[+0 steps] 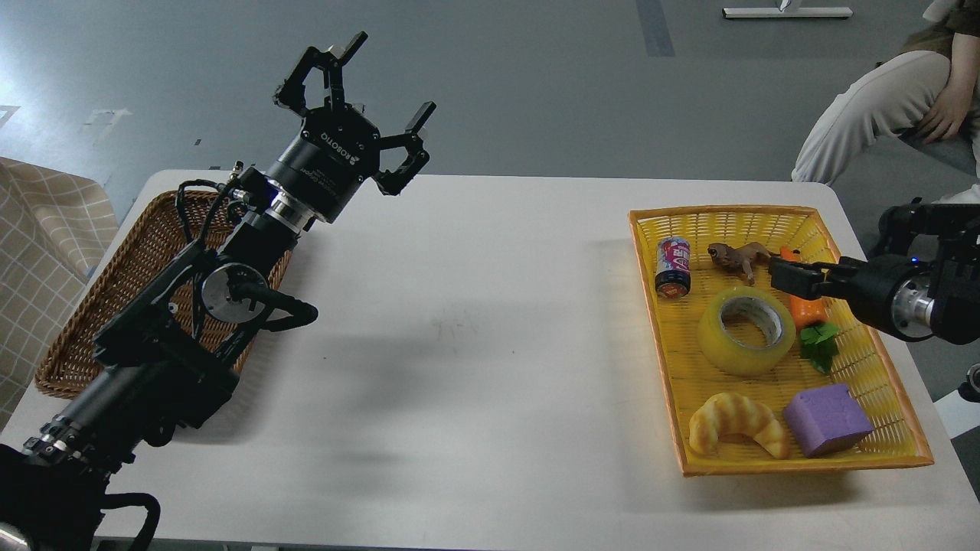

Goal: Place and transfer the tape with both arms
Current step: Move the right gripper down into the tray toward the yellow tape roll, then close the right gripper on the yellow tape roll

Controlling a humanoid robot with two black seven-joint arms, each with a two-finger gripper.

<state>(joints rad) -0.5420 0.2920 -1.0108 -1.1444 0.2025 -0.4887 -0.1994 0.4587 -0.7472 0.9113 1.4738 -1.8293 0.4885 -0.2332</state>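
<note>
The tape (744,330), a wide translucent yellow roll with a grey-white core, lies flat in the middle of the yellow tray (727,211) on the table's right side. My left gripper (360,84) is open and empty, raised above the table's far left, well away from the tape. My right gripper (790,275) comes in from the right edge and hovers over the tray, just up and right of the tape, above the carrot. It is dark and seen side-on, so its fingers cannot be told apart.
The tray also holds a purple-red can (673,266), a toy animal (739,256), a carrot (811,312), a croissant (736,425) and a purple block (827,419). A wicker basket (115,283) lies under my left arm. A seated person (896,99) is at the far right.
</note>
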